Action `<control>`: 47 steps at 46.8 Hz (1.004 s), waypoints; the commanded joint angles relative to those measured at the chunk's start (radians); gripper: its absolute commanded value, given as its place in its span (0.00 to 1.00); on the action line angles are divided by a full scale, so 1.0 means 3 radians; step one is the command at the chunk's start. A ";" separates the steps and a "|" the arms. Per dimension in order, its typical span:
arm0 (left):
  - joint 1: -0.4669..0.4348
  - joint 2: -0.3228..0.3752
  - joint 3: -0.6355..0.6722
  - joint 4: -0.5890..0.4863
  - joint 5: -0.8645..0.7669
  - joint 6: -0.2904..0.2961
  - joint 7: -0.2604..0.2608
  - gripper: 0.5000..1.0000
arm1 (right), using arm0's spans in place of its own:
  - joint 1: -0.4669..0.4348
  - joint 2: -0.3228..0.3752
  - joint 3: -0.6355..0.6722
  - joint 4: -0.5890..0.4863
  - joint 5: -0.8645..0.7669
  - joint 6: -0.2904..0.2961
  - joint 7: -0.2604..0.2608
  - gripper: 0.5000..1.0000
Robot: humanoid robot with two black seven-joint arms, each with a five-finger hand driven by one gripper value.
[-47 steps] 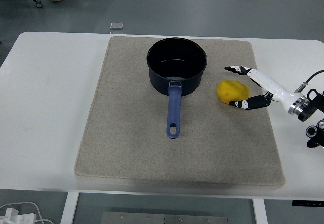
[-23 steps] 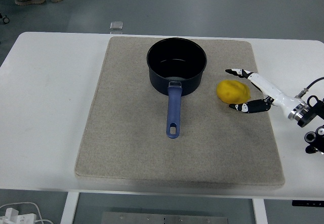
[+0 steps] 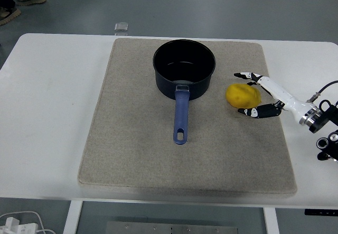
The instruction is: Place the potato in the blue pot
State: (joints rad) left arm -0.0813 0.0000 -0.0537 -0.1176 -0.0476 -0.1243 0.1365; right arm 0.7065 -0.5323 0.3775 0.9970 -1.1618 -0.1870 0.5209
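The yellow potato (image 3: 236,94) lies on the beige mat, just right of the blue pot (image 3: 184,67). The pot stands upright and empty at the mat's back middle, its blue handle (image 3: 181,115) pointing toward the near edge. My right hand (image 3: 244,93) reaches in from the right and brackets the potato. Two fingers stretch along the potato's far side and one sits at its near side. The hand is open, and I cannot tell whether it touches the potato. The left arm does not show.
The beige mat (image 3: 132,155) covers most of the white table (image 3: 47,118). A small grey square object (image 3: 122,27) lies on the floor behind the table's far edge. A person's shoes (image 3: 16,4) show at the top left.
My right wrist has slid slightly right and toward the near edge while the fingers stay around the potato. The potato and pot have not moved. The person's feet shifted left.
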 commanded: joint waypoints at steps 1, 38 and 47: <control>0.0000 0.0000 0.0000 -0.0007 0.0000 0.0000 0.0000 1.00 | 0.0007 -0.0005 0.0000 -0.0005 0.0002 0.0010 -0.0003 0.31; 0.0000 0.0000 0.0000 -0.0022 0.0000 0.0000 0.0000 1.00 | 0.0038 0.0184 -0.0005 -0.0082 0.0002 0.0066 -0.0049 0.00; 0.0000 0.0000 0.0000 -0.0022 0.0000 0.0000 0.0000 1.00 | 0.0048 0.0240 -0.0005 -0.0133 0.0027 0.0071 -0.0115 0.00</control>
State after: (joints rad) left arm -0.0813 0.0000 -0.0537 -0.1247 -0.0475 -0.1243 0.1365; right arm 0.7195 -0.4625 0.3755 0.9623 -1.1560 -0.1665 0.4938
